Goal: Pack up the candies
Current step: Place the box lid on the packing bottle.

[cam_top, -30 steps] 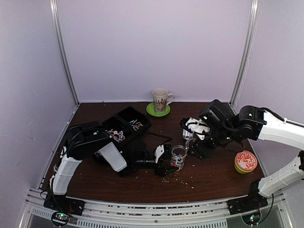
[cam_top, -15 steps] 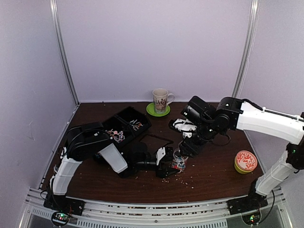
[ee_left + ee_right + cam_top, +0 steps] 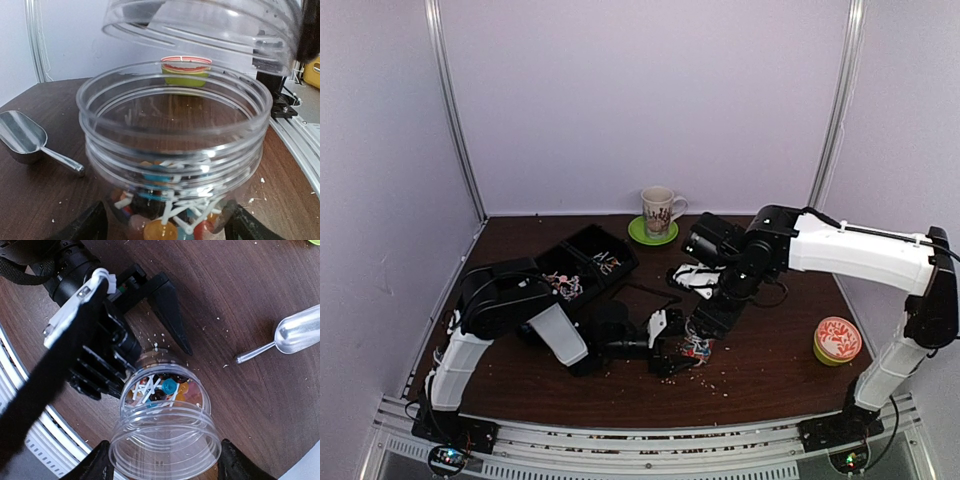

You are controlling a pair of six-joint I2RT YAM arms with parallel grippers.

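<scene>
A clear plastic jar [image 3: 695, 347] stands on the brown table, its bottom filled with the candies [image 3: 165, 220], coloured sweets and thin white sticks [image 3: 162, 387]. More candies lie in the black tray's compartments [image 3: 567, 284]. My left gripper [image 3: 682, 348] reaches in from the left, open, its fingers [image 3: 92, 225] flanking the jar's base. My right gripper [image 3: 705, 322] hangs right above the jar, shut on a clear threaded lid [image 3: 200, 25]. The lid [image 3: 165, 450] hovers just over the jar's open mouth without touching it.
A metal scoop [image 3: 25, 137] lies on the table beside the jar. The black compartment tray [image 3: 582, 268] sits at the back left, a mug on a green saucer [image 3: 660, 210] at the back, and an orange-patterned tin [image 3: 837, 340] at the right. Pale crumbs [image 3: 720, 380] dot the front.
My right arm has moved down and slightly left with the lid, to directly above the jar's mouth. The left arm has stayed at the jar.
</scene>
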